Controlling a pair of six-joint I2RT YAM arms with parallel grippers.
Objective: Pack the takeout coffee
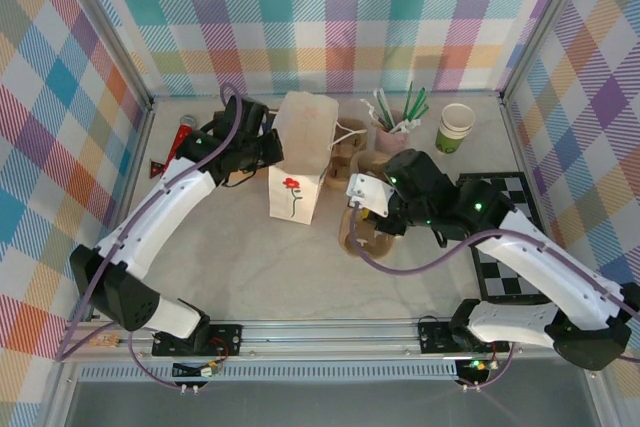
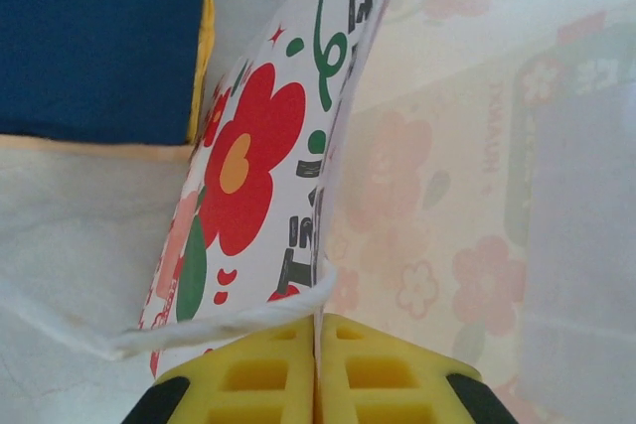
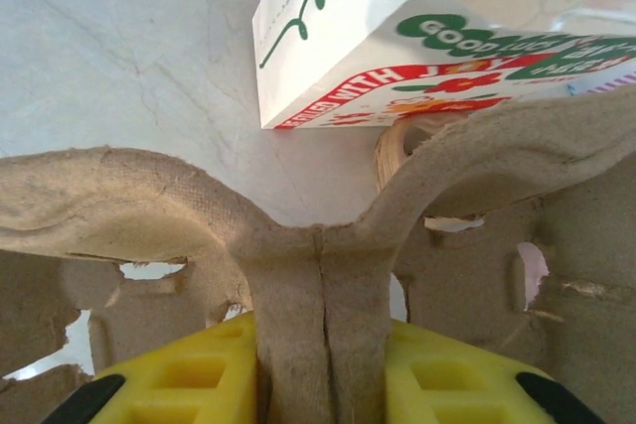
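A white paper bag point(image 1: 297, 169) with a red flower print stands upright mid-table. My left gripper point(image 1: 271, 151) is shut on the bag's upper left edge; in the left wrist view the thin paper wall point(image 2: 248, 166) is pinched between the yellow pads point(image 2: 258, 374), and a white string handle point(image 2: 229, 325) crosses just above them. Just right of the bag, my right gripper point(image 1: 372, 203) is shut on the brown pulp cup carrier point(image 1: 360, 237). It clamps the carrier's raised centre ridge point(image 3: 320, 285), with the bag point(image 3: 328, 57) close ahead. The lidded takeout coffee is hidden or out of view.
A green-and-white cup point(image 1: 456, 127) without a lid stands at the back right. Beside it is a holder of green and white straws point(image 1: 396, 119). A black-and-white checkered mat point(image 1: 512, 237) lies at the right, and a red-handled tool point(image 1: 183, 133) at the back left.
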